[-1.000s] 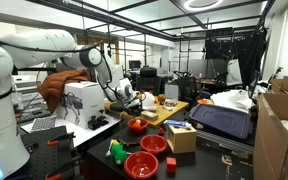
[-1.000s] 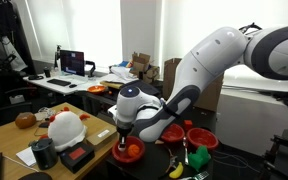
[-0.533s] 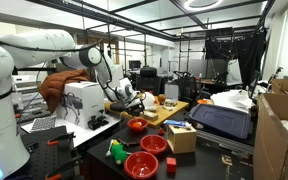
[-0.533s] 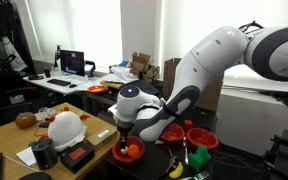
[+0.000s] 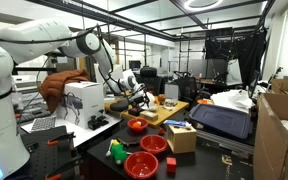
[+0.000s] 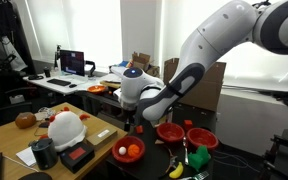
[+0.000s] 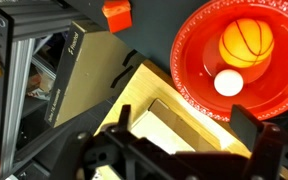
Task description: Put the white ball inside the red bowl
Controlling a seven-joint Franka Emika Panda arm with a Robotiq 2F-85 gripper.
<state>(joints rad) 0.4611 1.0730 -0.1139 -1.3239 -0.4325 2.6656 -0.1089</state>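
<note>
Across the cluttered lab's dark table (image 5: 92, 138) sit three red bowls (image 5: 141, 164).

The arm (image 6: 216, 42) arches over, its tool (image 7: 184, 128) pointing down, jaws spread wide and empty.

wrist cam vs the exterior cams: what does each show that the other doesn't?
Wrist only: the gripper open, empty, with a cardboard box below it. Exterior only: the whole arm, raised, and two more red bowls nearby. Both: the red bowl with the white ball lying beside an orange ball in it.
</note>
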